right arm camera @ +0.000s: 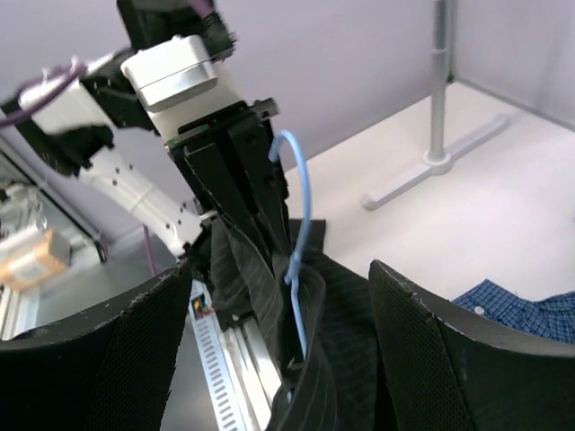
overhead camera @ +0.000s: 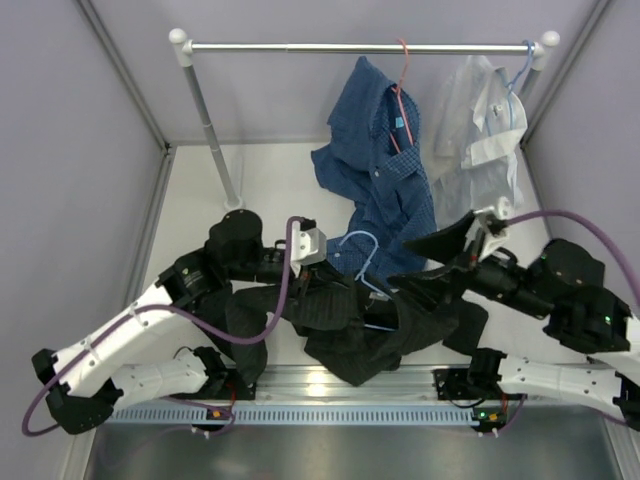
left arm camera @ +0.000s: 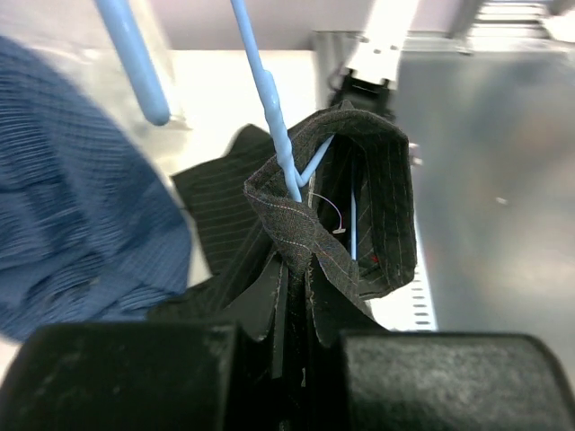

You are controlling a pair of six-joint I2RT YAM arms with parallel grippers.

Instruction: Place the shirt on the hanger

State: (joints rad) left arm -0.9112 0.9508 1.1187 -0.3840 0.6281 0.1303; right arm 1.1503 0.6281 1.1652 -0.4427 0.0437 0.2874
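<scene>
Your left gripper (left arm camera: 287, 296) is clenched on the collar of the shirt (overhead camera: 345, 335), lifting it between the arms so the hanger (left arm camera: 269, 99) pokes up through the neck, while your right gripper (right arm camera: 280, 269) hangs released around the cloth, probably free to tug a shoulder over the wire.

I count three shirts: one black shirt (overhead camera: 345, 335), one blue shirt (overhead camera: 380, 170), one white shirt (overhead camera: 480, 130). Three wire hangers as well: light-blue hanger (left arm camera: 267, 90), red hanger (overhead camera: 406, 65), bluish hanger (overhead camera: 524, 65). One rail (overhead camera: 300, 47).
</scene>
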